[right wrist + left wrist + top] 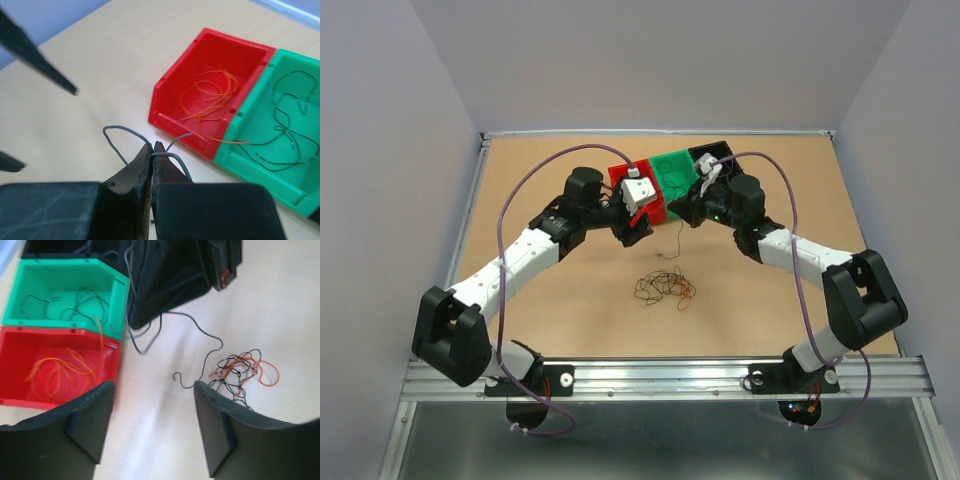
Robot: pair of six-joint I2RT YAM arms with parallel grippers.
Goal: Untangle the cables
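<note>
1. A light wooden table (570, 320) is boxed in by grey walls. A red bin (620, 178), a green bin (672, 168) and a black bin (712, 152) are lined up at the far side.
2. The cables (663, 288) are seen as a small orange and black tangle on the bare table near the middle, apart from the bins.
3. The right gripper (151, 147) is clamped tight on one thin grey wire (170, 155), just in front of the bins.
4. The left gripper (154, 390) is spread wide with nothing held, beside the red bin.
5. In the red bin orange wires (210, 97) are seen, in the green one dark wires (285, 125).
</note>
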